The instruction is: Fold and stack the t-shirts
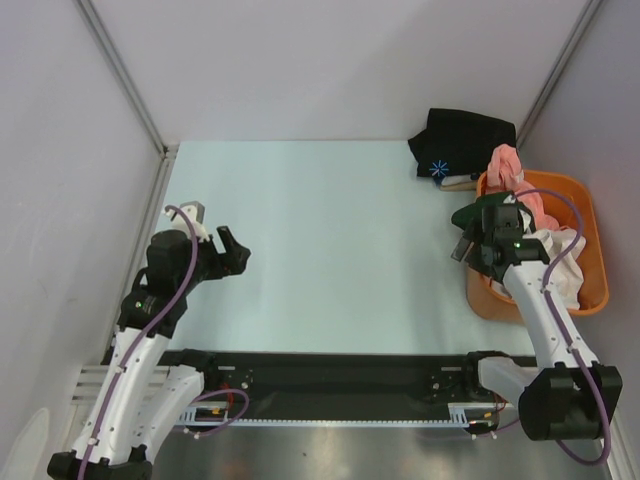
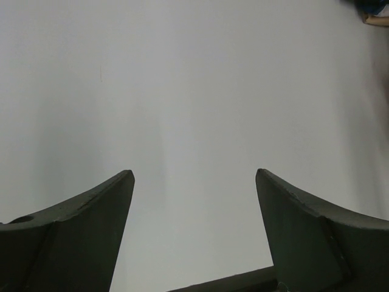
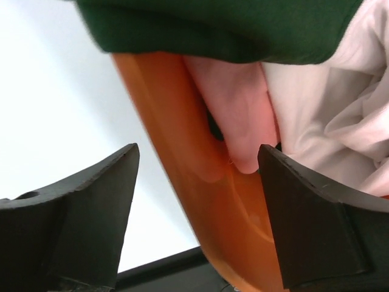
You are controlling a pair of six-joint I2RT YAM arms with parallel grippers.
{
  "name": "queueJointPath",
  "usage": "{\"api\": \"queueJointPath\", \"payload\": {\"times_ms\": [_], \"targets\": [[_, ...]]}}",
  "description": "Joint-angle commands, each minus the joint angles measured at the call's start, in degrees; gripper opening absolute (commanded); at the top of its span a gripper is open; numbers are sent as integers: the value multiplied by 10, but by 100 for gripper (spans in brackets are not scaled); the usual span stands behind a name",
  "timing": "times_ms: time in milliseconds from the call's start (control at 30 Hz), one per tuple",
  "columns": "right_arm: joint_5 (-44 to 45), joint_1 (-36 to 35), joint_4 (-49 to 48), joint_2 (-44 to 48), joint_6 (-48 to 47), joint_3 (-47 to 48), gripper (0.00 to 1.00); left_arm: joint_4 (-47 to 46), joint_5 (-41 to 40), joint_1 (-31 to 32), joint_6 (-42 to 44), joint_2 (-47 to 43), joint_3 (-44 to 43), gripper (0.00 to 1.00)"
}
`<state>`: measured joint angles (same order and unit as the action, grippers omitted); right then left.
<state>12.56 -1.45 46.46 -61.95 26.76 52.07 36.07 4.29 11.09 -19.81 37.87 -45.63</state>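
A folded black t-shirt (image 1: 462, 143) with a blue starburst mark lies at the back right of the table. A pink t-shirt (image 1: 508, 170) hangs over the far rim of the orange basket (image 1: 592, 255). A dark green t-shirt (image 1: 470, 213) drapes over the basket's left rim, and an off-white one (image 1: 566, 250) lies inside. My right gripper (image 1: 468, 246) is open and straddles the basket's left rim (image 3: 176, 134), just below the green cloth (image 3: 231, 24), with pink (image 3: 237, 115) and off-white cloth (image 3: 328, 103) beyond. My left gripper (image 1: 235, 255) is open and empty over bare table (image 2: 194, 176). No navy t-shirt is in view.
The orange basket stands against the right wall. Grey walls close in the table on the left, back and right. A black rail (image 1: 340, 375) runs along the near edge between the arm bases.
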Motion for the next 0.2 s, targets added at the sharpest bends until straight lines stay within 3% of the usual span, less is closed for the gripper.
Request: {"api": "queueJointPath", "payload": {"times_ms": [0, 167], "targets": [[0, -16, -8, 23, 0, -2, 86, -19, 19, -3, 19, -17, 5, 87], [5, -24, -1, 23, 3, 0, 89, -13, -2, -3, 16, -28, -1, 90]]}}
